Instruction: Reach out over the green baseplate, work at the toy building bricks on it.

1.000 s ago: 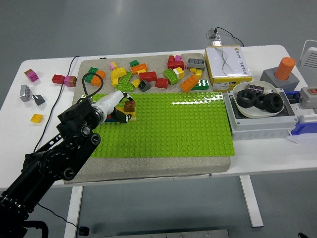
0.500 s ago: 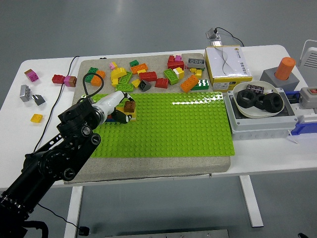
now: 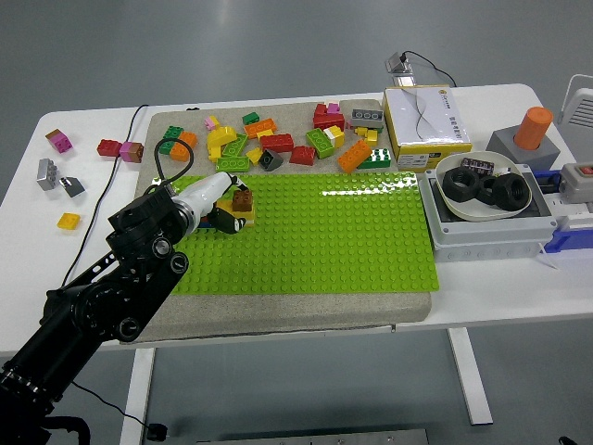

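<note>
The green baseplate [image 3: 324,232] lies on a grey mat in the middle of the table. My left hand [image 3: 220,206] reaches in from the lower left to the plate's far left corner. Its fingers are curled around a small stack there, a brown brick [image 3: 244,197] on a yellow brick [image 3: 245,212]. The stack sits at the plate's surface; the hand hides its left side. A heap of loose coloured bricks [image 3: 278,139] lies on the mat just behind the plate. My right arm is out of view.
A yellow-edged box [image 3: 426,125] stands at the back right. A grey tray with a white bowl of black tyres [image 3: 486,190] sits right of the plate. Stray bricks [image 3: 65,176] lie on the table at the left. An orange cylinder [image 3: 532,128] stands far right.
The hand has shifted slightly. The yellow brick under the brown one sits no higher than a second ago.
</note>
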